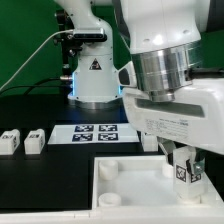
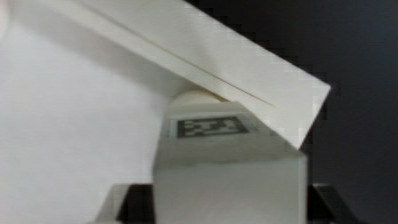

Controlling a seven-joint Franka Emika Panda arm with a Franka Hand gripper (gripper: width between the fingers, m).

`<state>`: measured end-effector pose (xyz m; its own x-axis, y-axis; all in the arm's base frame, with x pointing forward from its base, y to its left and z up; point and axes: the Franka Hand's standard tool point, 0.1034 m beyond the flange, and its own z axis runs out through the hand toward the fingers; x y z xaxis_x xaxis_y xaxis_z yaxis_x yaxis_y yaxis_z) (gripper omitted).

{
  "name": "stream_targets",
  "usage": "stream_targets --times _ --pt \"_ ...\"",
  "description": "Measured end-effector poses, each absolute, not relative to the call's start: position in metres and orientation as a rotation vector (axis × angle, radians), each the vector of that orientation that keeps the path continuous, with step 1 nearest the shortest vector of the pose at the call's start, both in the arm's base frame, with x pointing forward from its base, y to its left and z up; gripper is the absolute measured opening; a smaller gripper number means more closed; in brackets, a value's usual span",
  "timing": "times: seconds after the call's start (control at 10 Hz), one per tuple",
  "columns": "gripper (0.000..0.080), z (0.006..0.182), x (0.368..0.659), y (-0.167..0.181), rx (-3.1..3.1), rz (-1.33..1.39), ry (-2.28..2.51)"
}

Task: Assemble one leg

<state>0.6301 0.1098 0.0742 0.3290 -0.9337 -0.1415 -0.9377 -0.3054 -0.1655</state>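
My gripper (image 1: pixel 182 165) is shut on a leg (image 1: pixel 182 170), a small white block with a black-and-white tag, and holds it upright at the near right corner of the white tray (image 1: pixel 120 190). In the wrist view the leg (image 2: pixel 222 160) runs up between my dark fingers (image 2: pixel 134 200), its tagged end touching the tray's corner (image 2: pixel 267 85). The corner socket itself is hidden under the leg. Two more legs (image 1: pixel 10 142) (image 1: pixel 34 140) lie on the black table at the exterior view's left.
The marker board (image 1: pixel 97 133) lies flat behind the tray. The arm's white base (image 1: pixel 92 75) stands at the back. A green wall closes the rear. A round socket (image 1: pixel 107 167) shows at the tray's far left corner.
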Motion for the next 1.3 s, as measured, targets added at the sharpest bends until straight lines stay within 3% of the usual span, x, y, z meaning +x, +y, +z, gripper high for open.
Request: stream_targets --times 0.4,0.5,0.6,0.7,0.8,1.3 --pt "0.03 0.074 0.628 0.113 -1.883 0.14 2.196" --pt "0.0356 0.073 0.628 0.114 -1.872 0.144 2.205" --pt "0.0492 0.073 0.628 0.114 -1.917 0.137 2.164" --pt "0.0492 0.073 0.627 0.116 -1.981 0.128 2.104" --pt "0.0616 0.073 0.626 0.124 -2.068 0.12 2.014" --pt "0.0649 0.072 0.62 0.133 -2.591 0.029 1.315"
